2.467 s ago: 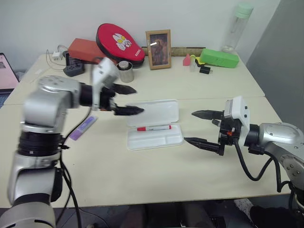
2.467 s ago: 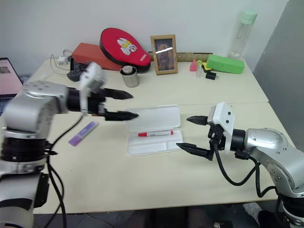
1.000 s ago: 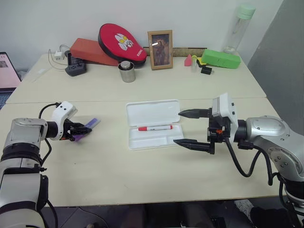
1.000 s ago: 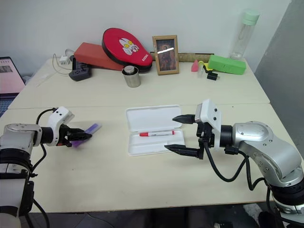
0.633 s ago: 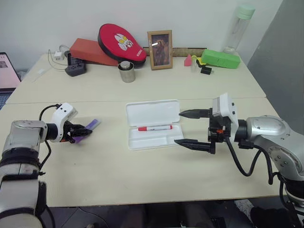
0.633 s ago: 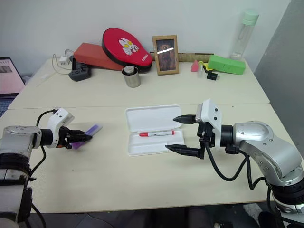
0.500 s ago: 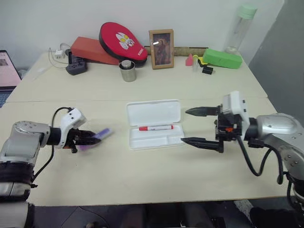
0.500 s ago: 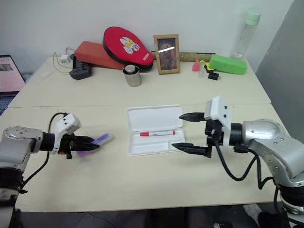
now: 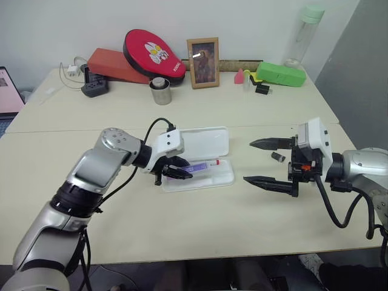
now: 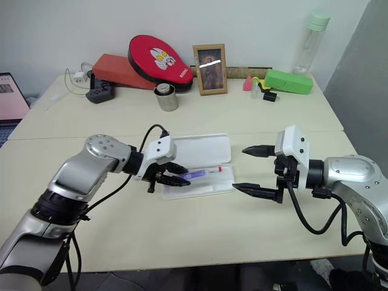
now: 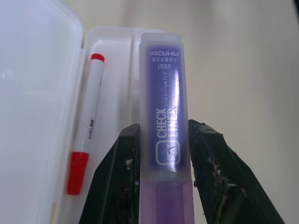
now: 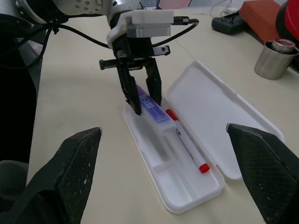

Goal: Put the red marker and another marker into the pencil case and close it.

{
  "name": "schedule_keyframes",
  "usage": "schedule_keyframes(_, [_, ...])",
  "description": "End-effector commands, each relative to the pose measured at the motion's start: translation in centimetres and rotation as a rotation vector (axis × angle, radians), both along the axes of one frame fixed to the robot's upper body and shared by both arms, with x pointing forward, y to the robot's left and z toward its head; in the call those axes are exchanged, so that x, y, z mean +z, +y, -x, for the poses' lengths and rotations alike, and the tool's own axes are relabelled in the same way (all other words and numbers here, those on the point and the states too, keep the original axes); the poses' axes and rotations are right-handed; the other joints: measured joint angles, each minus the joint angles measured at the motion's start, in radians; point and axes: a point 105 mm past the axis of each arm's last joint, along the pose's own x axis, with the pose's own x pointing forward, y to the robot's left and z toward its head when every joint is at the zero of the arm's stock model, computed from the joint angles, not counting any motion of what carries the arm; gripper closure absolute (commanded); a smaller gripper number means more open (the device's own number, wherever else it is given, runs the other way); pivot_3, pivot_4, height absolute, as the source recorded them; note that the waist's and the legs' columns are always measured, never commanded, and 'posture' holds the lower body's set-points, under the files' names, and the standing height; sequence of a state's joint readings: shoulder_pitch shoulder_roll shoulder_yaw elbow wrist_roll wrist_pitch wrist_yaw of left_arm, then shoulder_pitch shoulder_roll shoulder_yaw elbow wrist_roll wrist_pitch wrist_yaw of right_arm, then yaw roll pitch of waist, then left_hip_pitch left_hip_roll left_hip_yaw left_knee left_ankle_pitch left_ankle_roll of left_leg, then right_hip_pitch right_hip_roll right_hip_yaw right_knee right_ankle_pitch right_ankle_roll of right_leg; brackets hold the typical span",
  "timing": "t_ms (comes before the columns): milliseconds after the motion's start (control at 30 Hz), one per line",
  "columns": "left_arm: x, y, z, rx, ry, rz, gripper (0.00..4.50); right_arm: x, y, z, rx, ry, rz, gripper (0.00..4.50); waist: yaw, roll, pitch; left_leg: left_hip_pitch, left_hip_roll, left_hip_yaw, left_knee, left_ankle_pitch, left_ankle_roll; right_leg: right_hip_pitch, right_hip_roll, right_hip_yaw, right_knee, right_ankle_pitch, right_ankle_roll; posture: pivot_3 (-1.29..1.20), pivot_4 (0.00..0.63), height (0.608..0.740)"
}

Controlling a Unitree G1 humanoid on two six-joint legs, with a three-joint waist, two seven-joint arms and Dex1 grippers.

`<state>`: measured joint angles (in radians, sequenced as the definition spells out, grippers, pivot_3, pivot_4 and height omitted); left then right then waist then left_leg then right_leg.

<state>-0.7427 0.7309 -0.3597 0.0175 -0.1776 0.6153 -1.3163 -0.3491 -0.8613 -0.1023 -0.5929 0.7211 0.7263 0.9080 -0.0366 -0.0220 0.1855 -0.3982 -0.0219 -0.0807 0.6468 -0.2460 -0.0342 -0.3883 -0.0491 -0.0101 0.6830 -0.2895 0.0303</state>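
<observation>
Two sets of jaws: the left gripper (image 10: 176, 177) clamps the purple marker (image 11: 163, 121) by its lower barrel, tip beyond them over the open pencil case (image 12: 223, 114); the right gripper (image 10: 254, 169) gapes empty. Beside the clamped marker, the red marker (image 11: 87, 121) lies in the tray. Both look light, stiff, slick plastic. Pale bench (image 9: 200, 230), clutter along the wall.

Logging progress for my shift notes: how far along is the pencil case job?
Done: the slim red-capped white marker lies in the open white plastic case. In hand: the left gripper holds the stubby purple marker over the tray. Left: release it, close the lid.
</observation>
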Motion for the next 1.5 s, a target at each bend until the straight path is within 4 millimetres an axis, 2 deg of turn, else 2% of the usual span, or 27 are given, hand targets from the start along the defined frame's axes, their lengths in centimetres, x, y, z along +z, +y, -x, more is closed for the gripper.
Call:
schedule_keyframes(33, [-0.6, -0.8, -0.5, -0.052, -0.019, -0.037, 3.31, 0.6, 0.1, 0.6, -0.026, -0.061, 0.008, 0.0, 0.002, 0.0, 0.0, 0.0, 0.0, 0.0, 0.0, 0.0, 0.0, 0.0, 0.0, 0.0, 0.0, 0.0, 0.0, 0.0, 0.15, 0.74])
schedule_keyframes(133, [-1.0, -0.4, -0.6, -0.059, -0.021, -0.058, 3.31, 0.6, -0.1, 1.0, -0.054, -0.064, 0.009, 0.0, 0.006, 0.0, 0.0, 0.0, 0.001, -0.001, 0.0, 0.0, 0.0, 0.0, 0.0, 0.0, 0.0, 0.0, 0.0, 0.0, 0.15, 0.74])
schedule_keyframes(300, [-1.5, 1.3, -0.8, -0.037, -0.034, -0.114, 3.31, 0.6, -0.2, 1.2, -0.073, -0.063, 0.003, 0.0, 0.006, 0.0, 0.0, -0.001, 0.001, -0.001, 0.0, 0.0, 0.0, 0.0, -0.002, 0.001, -0.001, 0.0, 0.0, 0.0, 0.15, 0.74])
schedule_keyframes(467, [-1.9, 1.0, -0.5, -0.062, -0.011, -0.118, 3.31, 0.5, -0.1, 1.1, -0.075, -0.061, 0.0, 0.0, 0.006, 0.0, 0.0, -0.001, 0.0, -0.002, 0.0, 0.0, 0.0, 0.0, -0.002, 0.0, -0.001, 0.0, 0.0, 0.0, 0.15, 0.74])
schedule_keyframes(867, [-1.7, 0.6, -0.7, -0.048, -0.005, -0.091, 3.31, 0.3, -0.2, 1.0, -0.077, -0.056, 0.001, 0.0, 0.006, 0.0, 0.0, -0.001, 0.0, -0.002, 0.0, 0.0, 0.0, 0.001, -0.002, 0.0, -0.001, 0.0, 0.0, 0.0, 0.15, 0.74])
schedule_keyframes(900, [-1.6, 0.6, -0.7, -0.051, -0.005, -0.087, 2.75, 0.3, -0.1, 0.9, -0.078, -0.057, 0.0, 0.0, 0.006, 0.0, 0.0, -0.001, 0.0, -0.002, 0.0, 0.0, 0.0, 0.001, -0.002, 0.0, -0.001, 0.0, 0.0, 0.0, 0.15, 0.74])
schedule_keyframes(1200, [-1.3, 0.2, -0.5, -0.051, 0.003, -0.069, 0.98, 0.3, -0.2, 0.9, -0.077, -0.054, -0.002, 0.0, 0.006, 0.0, 0.0, -0.001, 0.0, -0.002, 0.0, 0.0, 0.0, 0.001, -0.002, 0.0, -0.001, 0.0, 0.0, 0.0, 0.15, 0.74])
schedule_keyframes(1333, [-1.0, 0.1, -0.3, -0.049, 0.012, -0.052, 0.03, 0.3, -0.2, 0.9, -0.077, -0.053, -0.004, 0.0, 0.006, 0.0, 0.0, -0.001, 0.0, -0.002, 0.0, 0.0, 0.0, 0.001, -0.002, 0.0, -0.001, 0.0, 0.0, 0.0, 0.15, 0.74])
schedule_keyframes(1500, [1.3, -1.6, 0.1, -0.068, -0.004, 0.1, 0.03, 0.2, -1.4, -0.8, -0.176, -0.054, -0.034, 0.0, 0.007, 0.0, 0.0, -0.001, 0.0, -0.002, 0.001, 0.0, 0.0, 0.001, -0.002, 0.0, -0.001, 0.0, 0.0, 0.0, 0.15, 0.74])
